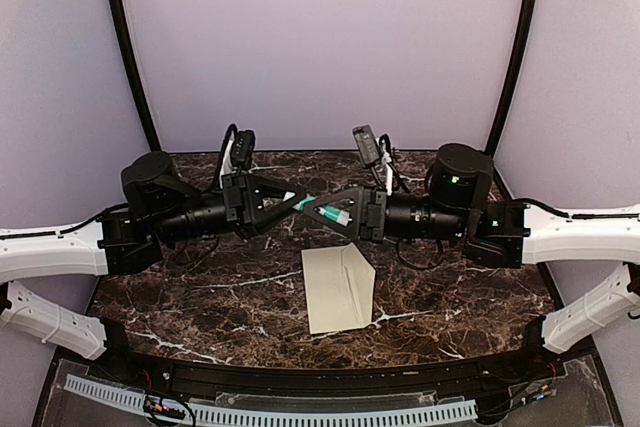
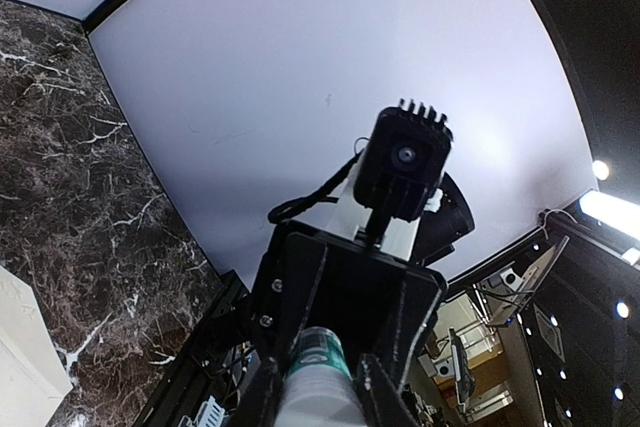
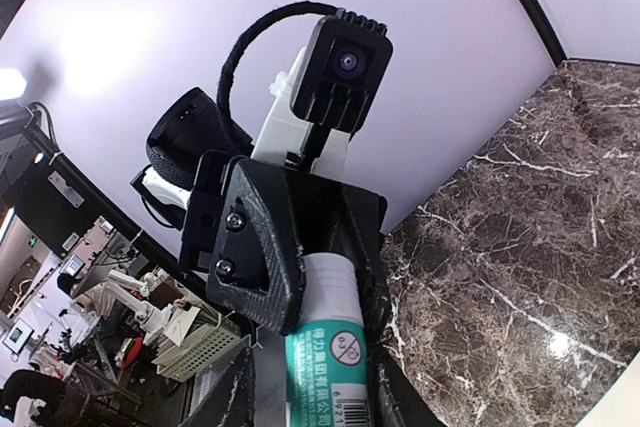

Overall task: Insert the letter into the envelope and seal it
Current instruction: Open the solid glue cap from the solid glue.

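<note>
Envelope [image 1: 338,287] lies flat on table [image 1: 200,297], edges untouched.

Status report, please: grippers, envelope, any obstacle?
Left gripper shut on glue stick, right gripper still closing around it. Envelope flat on table, untouched. Letter not seen separately.

A dark brown marble table [image 1: 200,297] with white veins fills the middle of the top view. Above its centre, slightly toward 12 o'clock, a white tube [image 1: 325,210] with a green label hangs nearly level, off the stone. Pale lavender walls [image 1: 320,37] rise behind. A black curved pole [image 1: 130,57] stands at 11 o'clock and a second pole [image 1: 515,57] at 1 o'clock. A white slotted strip [image 1: 300,409] runs along 6 o'clock.
</note>
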Controlling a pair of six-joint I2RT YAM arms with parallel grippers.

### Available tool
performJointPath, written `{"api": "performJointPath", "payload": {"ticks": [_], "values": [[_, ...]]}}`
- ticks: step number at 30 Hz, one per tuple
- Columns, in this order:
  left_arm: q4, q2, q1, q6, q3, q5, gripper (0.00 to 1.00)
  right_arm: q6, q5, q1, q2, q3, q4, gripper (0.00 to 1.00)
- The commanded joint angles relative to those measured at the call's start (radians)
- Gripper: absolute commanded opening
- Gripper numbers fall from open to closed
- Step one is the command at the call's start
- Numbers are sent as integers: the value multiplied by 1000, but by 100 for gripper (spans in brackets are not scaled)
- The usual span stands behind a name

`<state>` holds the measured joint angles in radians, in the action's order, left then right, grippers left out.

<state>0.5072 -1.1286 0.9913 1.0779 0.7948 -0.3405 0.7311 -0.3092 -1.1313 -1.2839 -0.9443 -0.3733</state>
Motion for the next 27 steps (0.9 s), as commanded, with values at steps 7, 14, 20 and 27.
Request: {"api": "performJointPath", "payload": {"ticks": [7,14,20,27], "values": [[43,16,4,-11,-10,-25,6,21,43,-8,7,-18,-49,4],[-55,73,4,-43,-14,44,46,12,49,-9,20,-10,-26,0],[-65,77,3,-41,-11,46,29,9,31,-8,8,-16,-20,0],[-49,40,3,-25,-4,2,32,2,25,-8,-3,-26,-9,0]]}}
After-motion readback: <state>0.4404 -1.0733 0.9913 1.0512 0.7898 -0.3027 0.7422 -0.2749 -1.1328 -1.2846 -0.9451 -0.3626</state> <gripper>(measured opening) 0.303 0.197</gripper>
